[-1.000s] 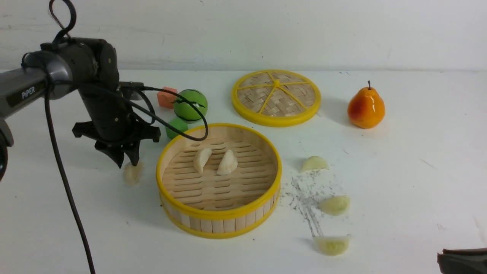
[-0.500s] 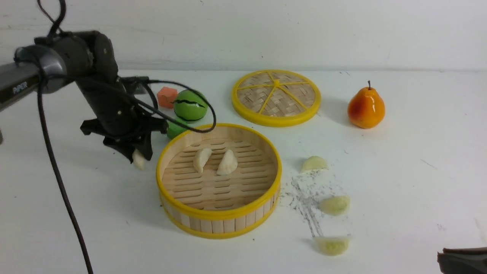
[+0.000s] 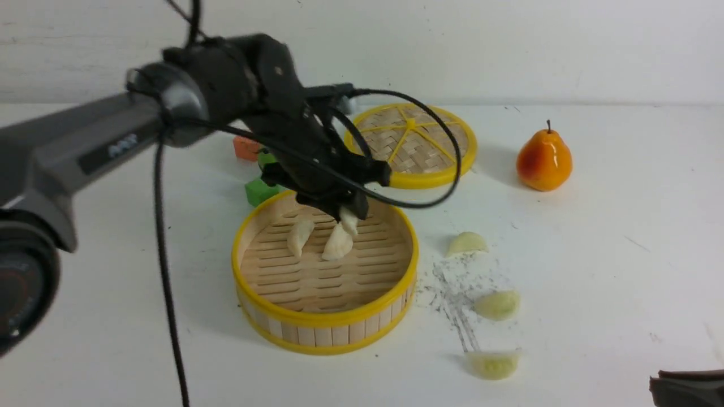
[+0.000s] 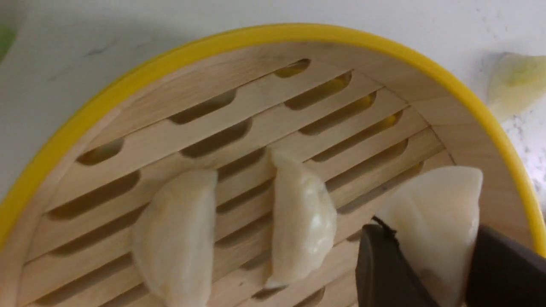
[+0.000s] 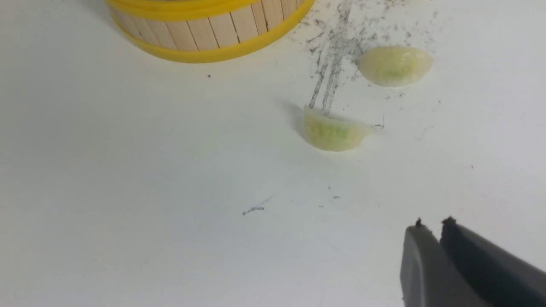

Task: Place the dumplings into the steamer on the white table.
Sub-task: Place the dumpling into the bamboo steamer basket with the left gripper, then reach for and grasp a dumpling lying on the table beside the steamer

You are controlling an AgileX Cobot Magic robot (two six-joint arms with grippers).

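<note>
Nearest, the right claw (image 5: 431,224) is held up above the near edge of the tabletop (image 3: 622,282), jaws together on nothing. Beyond it, right of the steamer (image 3: 325,333), lie the near green dumpling (image 3: 494,363), the middle green dumpling (image 3: 498,304) and the far green dumpling (image 3: 466,243), well apart among grey scuffs. Two cream dumplings (image 3: 299,237) lie side by side on the steamer's slats. Over them, toward its far right part, the left claw (image 3: 348,215) is clamped on a third cream dumpling (image 4: 431,204), seemingly clear of the slats.

The drop looks due: lower a little, keep inside the rim and off the neighbour close by, then part the jaws gently so nothing bounces out.

Farther back stand a green cube (image 3: 259,191), an orange cube (image 3: 244,148), the lid (image 3: 430,180) and a pear (image 3: 544,158), before a white wall.
</note>
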